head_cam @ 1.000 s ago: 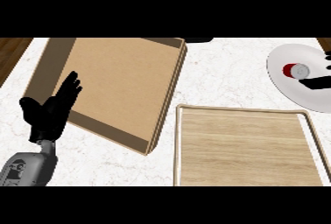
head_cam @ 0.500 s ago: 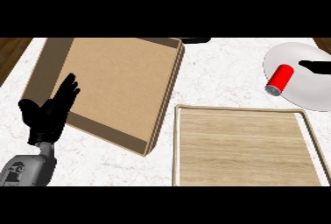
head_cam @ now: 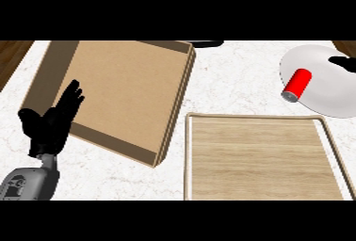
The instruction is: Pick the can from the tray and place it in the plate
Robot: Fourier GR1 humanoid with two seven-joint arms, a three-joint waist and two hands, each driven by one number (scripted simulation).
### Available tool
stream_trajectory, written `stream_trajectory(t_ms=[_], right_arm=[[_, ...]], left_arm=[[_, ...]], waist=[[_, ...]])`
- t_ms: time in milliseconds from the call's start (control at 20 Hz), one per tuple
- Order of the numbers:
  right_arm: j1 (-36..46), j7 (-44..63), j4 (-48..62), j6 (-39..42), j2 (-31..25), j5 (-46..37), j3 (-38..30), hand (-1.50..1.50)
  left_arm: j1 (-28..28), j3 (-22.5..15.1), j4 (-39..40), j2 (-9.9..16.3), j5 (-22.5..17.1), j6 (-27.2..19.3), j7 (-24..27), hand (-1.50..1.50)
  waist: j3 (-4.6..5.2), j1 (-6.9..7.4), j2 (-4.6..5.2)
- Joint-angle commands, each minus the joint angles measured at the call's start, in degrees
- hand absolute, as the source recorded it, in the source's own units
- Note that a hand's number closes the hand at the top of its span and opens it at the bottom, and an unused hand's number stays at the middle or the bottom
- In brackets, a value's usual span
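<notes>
Can (head_cam: 297, 84) lies on its side on the plate (head_cam: 327, 101), upper right of frame, apparently delivered; the tray (head_cam: 259, 123) below sits bare. Right hand (head_cam: 343, 62) barely shows at the right edge, fingers unreadable. Left hand (head_cam: 54, 123) rests spread at left. No legible labels.

Worktop (head_cam: 230, 84): white marble-look stone, faint grey veining, smooth. Tray (head_cam: 257, 160): light wood, straight grain, matt, pale raised rim. Box (head_cam: 118, 94): brown cardboard look, matt. Plate (head_cam: 327, 89): plain white, smooth, matt. Can (head_cam: 296, 84): red body, grey metal-look end. Left hand (head_cam: 52, 124): matt black.
</notes>
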State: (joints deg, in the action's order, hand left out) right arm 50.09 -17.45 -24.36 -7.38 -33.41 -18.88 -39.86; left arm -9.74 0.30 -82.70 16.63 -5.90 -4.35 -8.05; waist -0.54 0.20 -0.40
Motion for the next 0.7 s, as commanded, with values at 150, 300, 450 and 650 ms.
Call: stream_trajectory(t_ms=[150,300,450,650], right_arm=[[-5.22,-4.98,0.62,8.58,-3.83,5.91,-2.31,-1.5],[-7.82,-5.57,0.56,10.99,-6.65,6.69,-2.19,-1.5],[-8.57,-7.28,1.39,10.79,-7.06,7.21,-1.84,-1.5],[-9.84,-5.81,0.49,10.24,-7.87,8.27,-0.92,-1.5]], left_arm=[[-1.52,0.68,1.95,-0.83,-0.88,1.58,-2.8,0.0],[1.56,1.0,3.26,-0.94,0.02,2.36,0.98,0.0],[-1.27,-0.56,4.66,-3.74,2.43,-0.5,0.21,0.0],[-2.6,-0.14,1.77,-2.81,2.81,-0.25,-4.32,0.0]], waist=[[0.48,0.25,0.7],[0.5,0.23,0.68],[0.48,0.22,0.77],[0.5,0.14,0.61]])
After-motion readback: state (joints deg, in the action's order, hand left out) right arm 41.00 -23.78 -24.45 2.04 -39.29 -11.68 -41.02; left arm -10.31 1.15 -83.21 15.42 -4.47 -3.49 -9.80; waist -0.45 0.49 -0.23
